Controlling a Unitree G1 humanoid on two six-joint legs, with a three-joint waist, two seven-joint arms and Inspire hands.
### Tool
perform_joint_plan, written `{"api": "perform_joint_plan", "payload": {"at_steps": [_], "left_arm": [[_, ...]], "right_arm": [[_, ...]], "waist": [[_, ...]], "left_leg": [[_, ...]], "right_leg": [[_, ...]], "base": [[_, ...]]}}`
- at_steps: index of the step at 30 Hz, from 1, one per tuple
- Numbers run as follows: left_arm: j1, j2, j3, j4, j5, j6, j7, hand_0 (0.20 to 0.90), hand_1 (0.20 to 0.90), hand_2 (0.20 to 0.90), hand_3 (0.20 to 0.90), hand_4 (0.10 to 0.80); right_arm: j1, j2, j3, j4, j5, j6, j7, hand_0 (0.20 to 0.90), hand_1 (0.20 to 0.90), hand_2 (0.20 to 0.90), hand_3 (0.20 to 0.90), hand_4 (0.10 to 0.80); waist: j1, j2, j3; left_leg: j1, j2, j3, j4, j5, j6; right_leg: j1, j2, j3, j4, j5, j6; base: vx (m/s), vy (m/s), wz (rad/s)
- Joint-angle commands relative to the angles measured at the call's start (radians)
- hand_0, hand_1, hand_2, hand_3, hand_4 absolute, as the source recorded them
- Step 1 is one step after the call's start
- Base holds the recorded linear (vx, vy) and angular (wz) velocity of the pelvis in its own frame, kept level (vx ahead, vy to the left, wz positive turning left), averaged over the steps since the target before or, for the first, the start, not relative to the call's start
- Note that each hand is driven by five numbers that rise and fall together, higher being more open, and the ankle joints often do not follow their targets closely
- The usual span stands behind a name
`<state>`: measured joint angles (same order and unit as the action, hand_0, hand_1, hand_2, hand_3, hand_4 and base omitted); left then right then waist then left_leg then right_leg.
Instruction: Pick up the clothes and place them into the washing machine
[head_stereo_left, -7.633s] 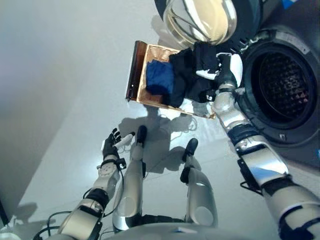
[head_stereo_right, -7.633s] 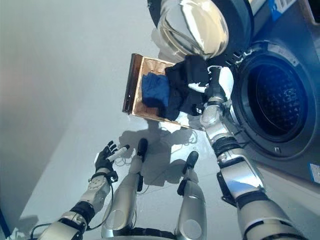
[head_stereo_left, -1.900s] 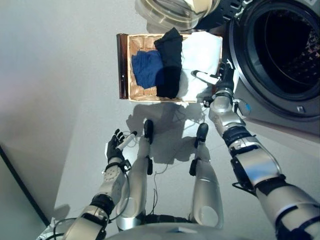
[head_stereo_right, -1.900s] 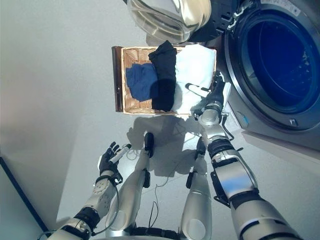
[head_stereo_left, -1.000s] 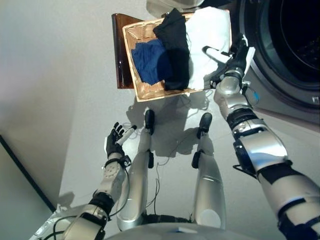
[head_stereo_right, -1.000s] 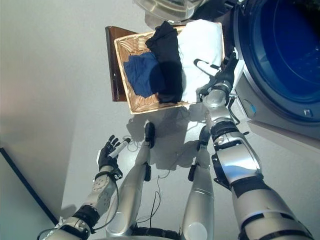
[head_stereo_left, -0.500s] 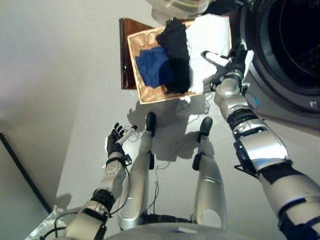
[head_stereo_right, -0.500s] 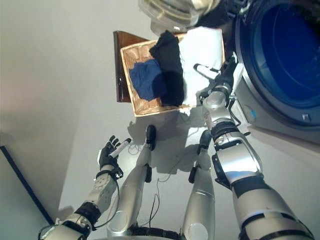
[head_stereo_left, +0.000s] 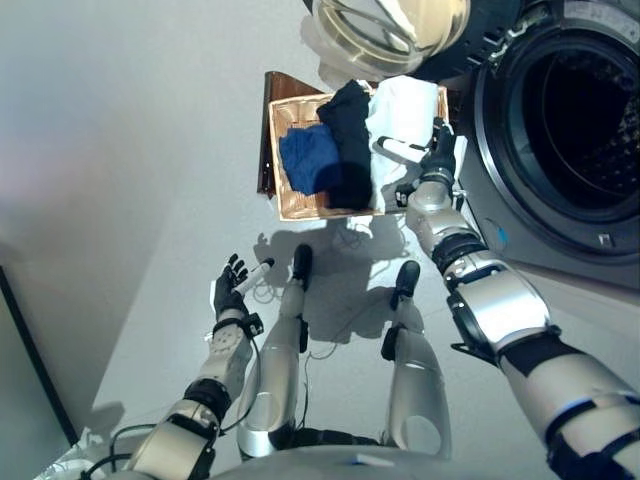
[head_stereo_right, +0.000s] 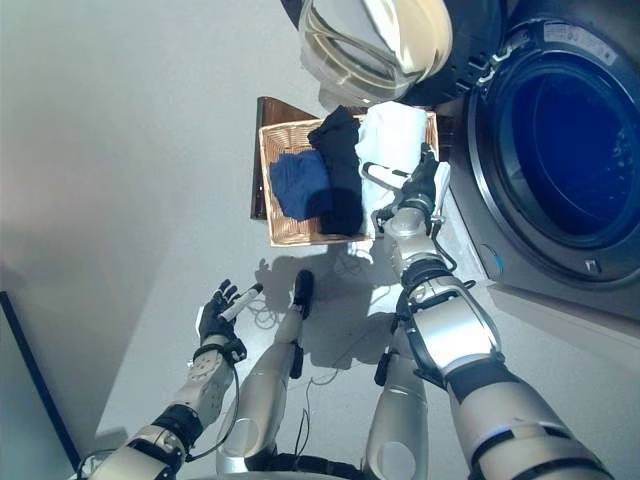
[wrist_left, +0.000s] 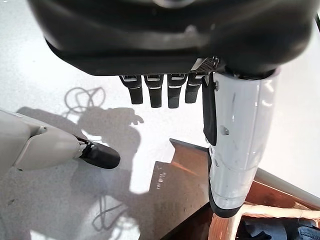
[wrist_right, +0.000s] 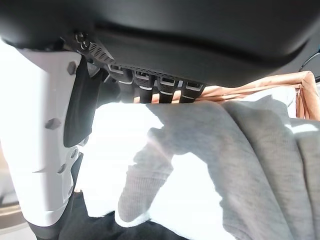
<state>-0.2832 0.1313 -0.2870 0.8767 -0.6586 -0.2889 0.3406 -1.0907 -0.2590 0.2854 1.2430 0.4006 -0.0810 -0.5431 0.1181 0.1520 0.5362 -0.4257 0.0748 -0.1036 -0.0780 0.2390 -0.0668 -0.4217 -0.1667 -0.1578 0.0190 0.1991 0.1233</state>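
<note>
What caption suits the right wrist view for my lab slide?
Open right hand hovering over the white garment in the wicker basket.

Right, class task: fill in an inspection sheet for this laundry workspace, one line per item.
Surface: pale floor, basket standing on a brown wooden stand.
Job's things: white garment, black garment and blue garment in the basket; washer open, door swung aside.
Clutter: nothing seen.
Hands: right hand open over the white garment, holding nothing; left hand open, well above the floor.
Cables: loose on the floor near my legs.
Surroundings: pale panel with a dark edge at the far left.
</note>
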Motion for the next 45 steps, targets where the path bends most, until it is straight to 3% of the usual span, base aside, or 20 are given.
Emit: {"api": "perform_joint_plan", "payload": {"at_steps": [1, 10, 25, 26, 28, 45], "left_arm": [[-0.023, 0.068, -0.051, 0.007, 0.013, -0.038, 0.036, 0.900, 0.900, 0.900, 0.900, 0.800], [-0.011, 0.083, -0.062, -0.080, -0.006, -0.050, 0.044, 0.900, 0.900, 0.900, 0.900, 0.800], [0.013, 0.082, -0.078, -0.215, -0.036, -0.071, 0.040, 0.900, 0.900, 0.900, 0.900, 0.800], [0.013, 0.082, -0.078, -0.215, -0.036, -0.071, 0.040, 0.900, 0.900, 0.900, 0.900, 0.800], [0.008, 0.079, -0.074, -0.208, -0.043, -0.070, 0.043, 0.900, 0.900, 0.900, 0.900, 0.800], [0.027, 0.085, -0.048, -0.206, -0.056, -0.075, 0.036, 0.900, 0.900, 0.900, 0.900, 0.800]], "right_arm": [[-0.046, 0.112, 0.037, -0.001, -0.021, -0.032, 0.024, 0.900, 0.900, 0.900, 0.900, 0.800], [-0.091, 0.086, 0.031, 0.027, -0.013, -0.024, 0.015, 0.900, 0.900, 0.900, 0.900, 0.800], [-0.189, -0.033, 0.047, 0.068, 0.006, -0.008, 0.048, 0.900, 0.900, 0.900, 0.900, 0.800], [-0.190, -0.033, 0.047, 0.069, 0.006, -0.008, 0.049, 0.829, 0.829, 0.829, 0.829, 0.749], [-0.205, -0.050, 0.053, 0.072, 0.009, -0.007, 0.054, 0.200, 0.200, 0.200, 0.200, 0.300], [-0.212, -0.094, 0.061, 0.013, 0.000, -0.026, 0.043, 0.200, 0.200, 0.200, 0.200, 0.300]], "waist": [[0.056, -0.046, -0.046], [0.075, -0.024, -0.018], [0.091, 0.019, -0.016], [0.091, 0.019, -0.016], [0.089, 0.020, -0.016], [0.069, 0.006, -0.016]], "left_leg": [[-0.041, -0.005, 0.009, -0.009, -0.019, -0.053], [-0.076, -0.014, -0.001, -0.009, -0.010, -0.056], [-0.251, -0.017, 0.000, -0.009, 0.012, -0.059], [-0.252, -0.017, 0.000, -0.009, 0.012, -0.059], [-0.265, -0.017, 0.000, -0.009, 0.015, -0.059], [-0.232, -0.015, 0.016, -0.009, 0.010, -0.059]], "right_leg": [[0.057, -0.084, 0.077, 0.084, -0.145, 0.049], [0.035, -0.088, 0.071, 0.089, -0.149, 0.048], [-0.182, -0.086, 0.081, 0.155, -0.153, 0.049], [-0.183, -0.086, 0.082, 0.156, -0.154, 0.049], [-0.200, -0.085, 0.086, 0.159, -0.153, 0.048], [-0.176, -0.087, 0.105, 0.136, -0.136, 0.052]], "base": [[0.004, -0.001, 0.15], [-0.005, 0.009, 0.08], [-0.017, 0.007, 0.00], [0.000, 0.000, 0.00], [0.000, 0.000, 0.00], [-0.001, 0.002, -0.01]]}}
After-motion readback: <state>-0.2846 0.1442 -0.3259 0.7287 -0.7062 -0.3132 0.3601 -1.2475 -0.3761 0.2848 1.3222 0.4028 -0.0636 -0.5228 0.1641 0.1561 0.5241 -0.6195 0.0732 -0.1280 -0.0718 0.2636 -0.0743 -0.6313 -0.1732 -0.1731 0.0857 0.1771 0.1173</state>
